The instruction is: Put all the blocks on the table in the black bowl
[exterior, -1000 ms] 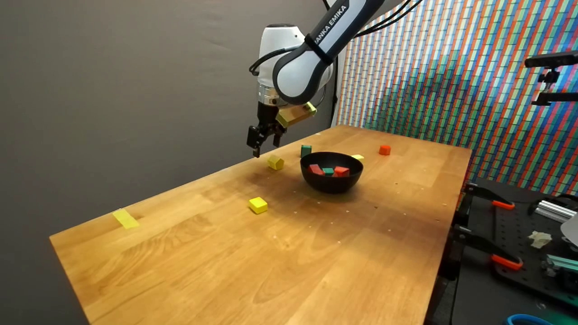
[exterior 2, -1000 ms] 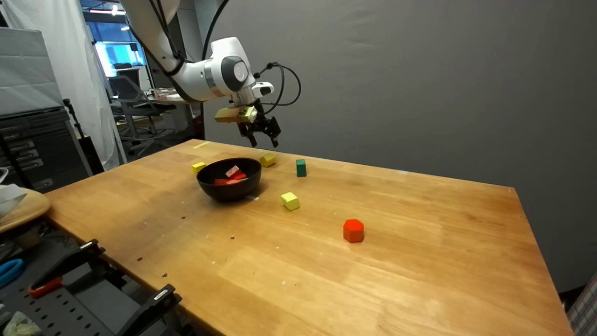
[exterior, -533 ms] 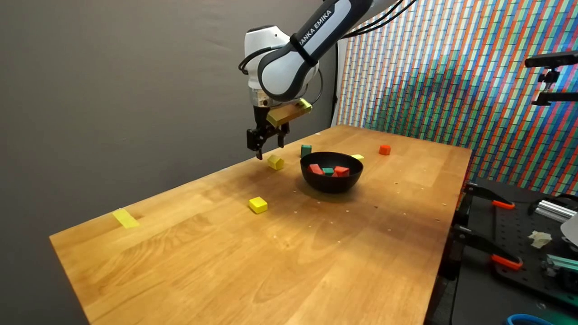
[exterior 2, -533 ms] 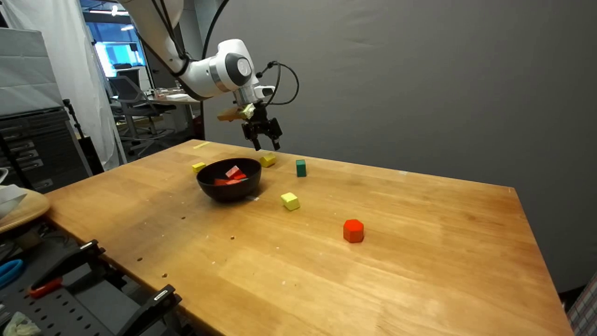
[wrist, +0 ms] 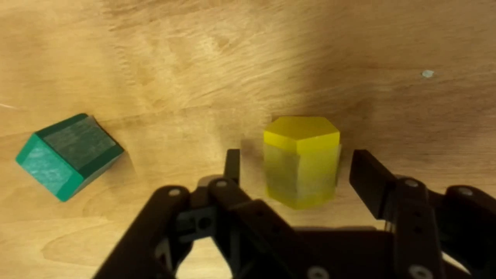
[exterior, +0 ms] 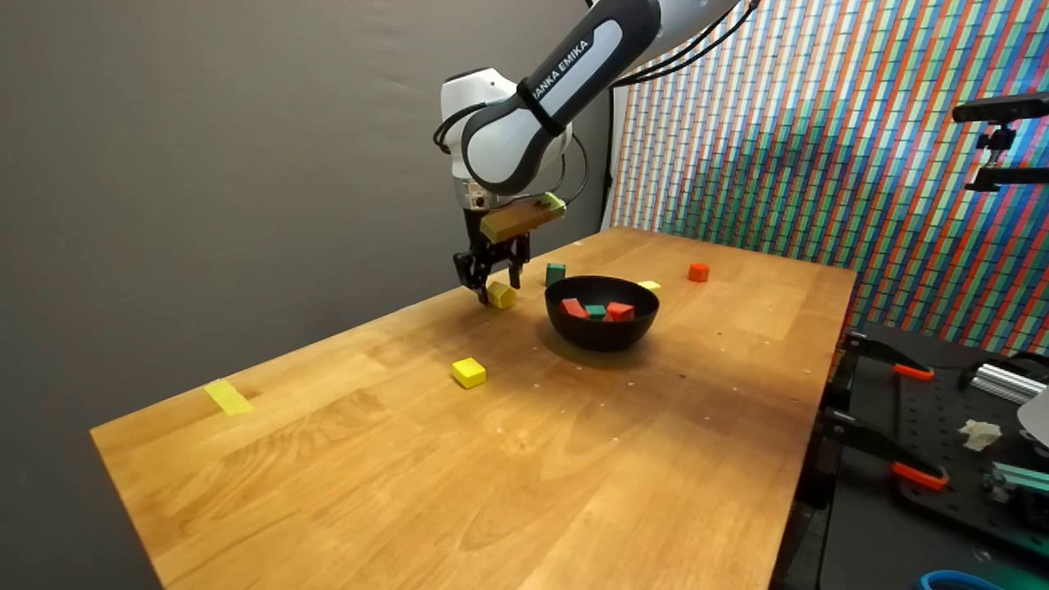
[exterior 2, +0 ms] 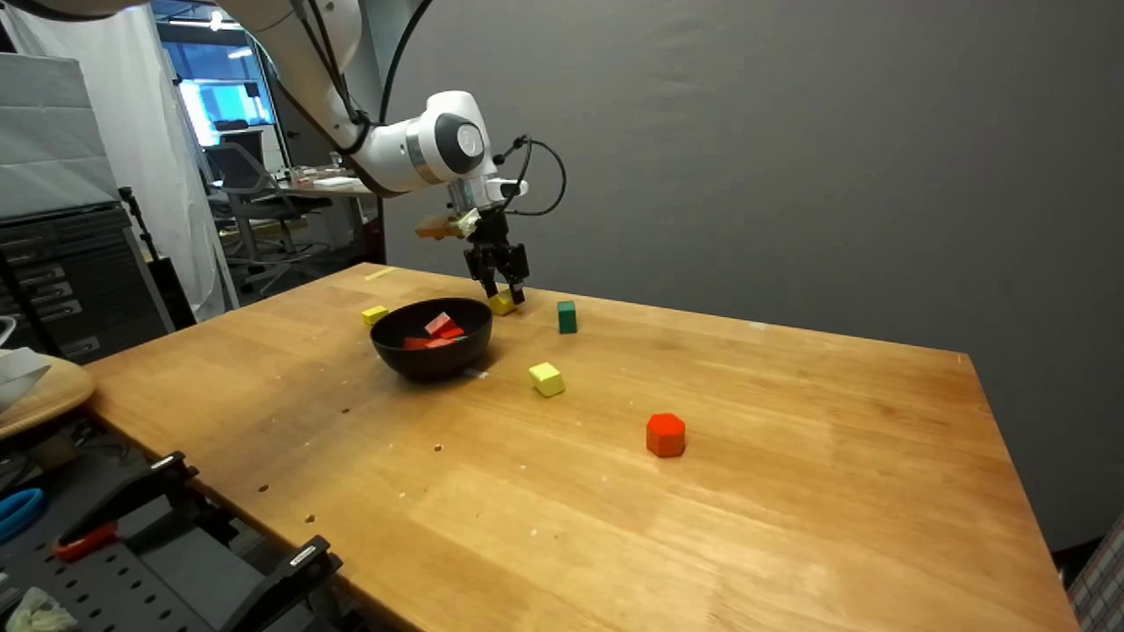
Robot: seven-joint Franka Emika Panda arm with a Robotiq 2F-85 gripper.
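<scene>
Yellow block [wrist: 301, 162]: resting on the table [exterior: 393, 492] between the parted jaws of the gripper [wrist: 297, 167], with wood grain visible on either side in the wrist view.
Gripper: poised low over the table and spread wide, wider than the yellow block, straddling it with a gap on each side.
Green block [wrist: 69, 157]: lying near the gripper, outside the jaws, at left in the wrist view.
Black bowl [exterior: 602, 336]: sitting near the gripper but apart from it, in both exterior views.
Red blocks [exterior: 620, 311]: gathered inside the bowl beside another green block [exterior: 595, 312], near the gripper.
Bright yellow block [exterior: 469, 373]: lying apart from the gripper, on the opposite side from the loose green block.
Pale yellow block [exterior: 650, 285]: set farther from the gripper than the loose green block, partly hidden by the bowl in an exterior view.
Orange-red block [exterior 2: 666, 435]: standing farthest from the gripper among the loose blocks.
Arm [exterior: 512, 143]: arched above the gripper in both exterior views, white with black trim.
Yellow strip [exterior: 229, 397]: flat near the table's edge, well apart from the gripper.
Gray backdrop [exterior 2: 790, 175]: rising behind the gripper in both exterior views.
</scene>
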